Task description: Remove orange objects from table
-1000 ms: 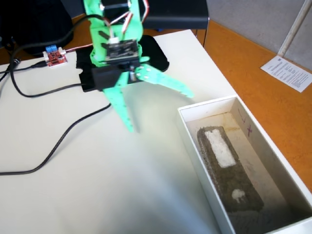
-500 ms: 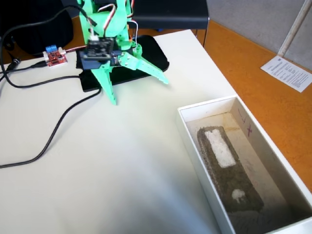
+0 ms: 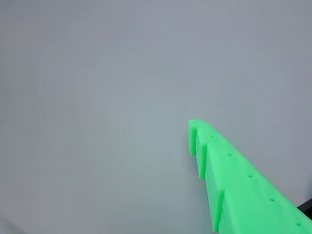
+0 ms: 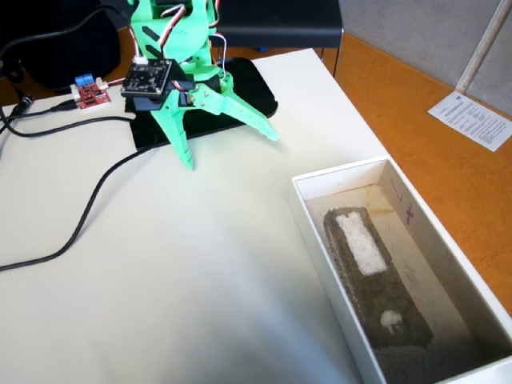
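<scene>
Claw (image 4: 230, 150) hung wide open and empty above the table (image 4: 200, 272), apparently because no orange object lay in reach.

In the fixed view a pale, off-white table (image 4: 184, 288) carries a white open box (image 4: 320, 240) at its right edge. A black mat (image 4: 252, 88) lies at the far side, with a small red circuit board (image 4: 90, 92) to its left. Black cables (image 4: 88, 208) trail across the left part of the tabletop.
</scene>
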Available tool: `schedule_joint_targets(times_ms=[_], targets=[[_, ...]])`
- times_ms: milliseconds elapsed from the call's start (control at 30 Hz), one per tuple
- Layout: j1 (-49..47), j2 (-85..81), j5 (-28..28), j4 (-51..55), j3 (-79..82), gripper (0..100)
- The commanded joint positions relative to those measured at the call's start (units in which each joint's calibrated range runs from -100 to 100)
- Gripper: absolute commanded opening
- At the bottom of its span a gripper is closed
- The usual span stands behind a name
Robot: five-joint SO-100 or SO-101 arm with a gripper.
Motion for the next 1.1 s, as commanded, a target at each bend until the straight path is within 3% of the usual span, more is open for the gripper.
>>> schedule_joint_targets(times_ms=[0,1067], targets=[[-2.05,-0.28,-0.24,0.16,-0.2,59],[-5.6,-0.28,-0.24,0.16,-0.2,59]])
